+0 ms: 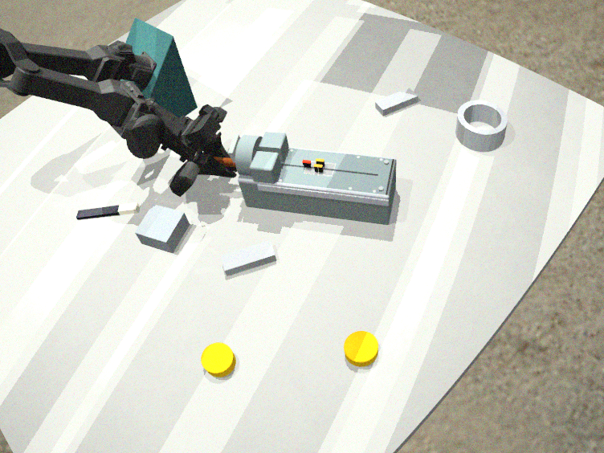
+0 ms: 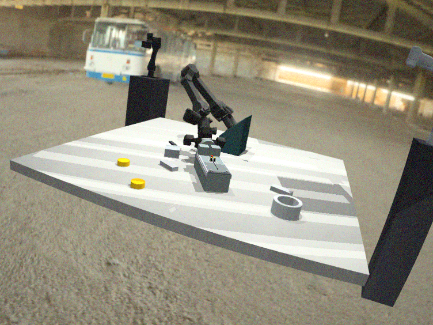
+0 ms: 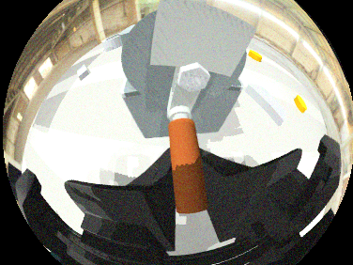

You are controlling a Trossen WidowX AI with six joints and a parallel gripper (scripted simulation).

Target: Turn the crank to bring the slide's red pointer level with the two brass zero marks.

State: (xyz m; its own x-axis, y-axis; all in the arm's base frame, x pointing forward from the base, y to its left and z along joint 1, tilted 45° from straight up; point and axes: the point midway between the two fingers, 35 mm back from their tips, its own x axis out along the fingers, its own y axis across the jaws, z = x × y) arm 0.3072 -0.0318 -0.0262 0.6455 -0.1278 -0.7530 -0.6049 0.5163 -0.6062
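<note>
Bare, gritty brown floor (image 2: 87, 223) (image 1: 551, 340) spreads around the pale desk (image 2: 279, 241) (image 1: 302, 389), whose top is crossed by bands of light and grey shadow. In the exterior view, a white and blue bus (image 2: 117, 57) stands at upper left, beams (image 2: 279, 17) run overhead, and a bright strip of light (image 2: 304, 75) glows at upper right. Dark pedestals (image 2: 147, 101) (image 2: 402, 223) stand at upper left and the right edge.
</note>
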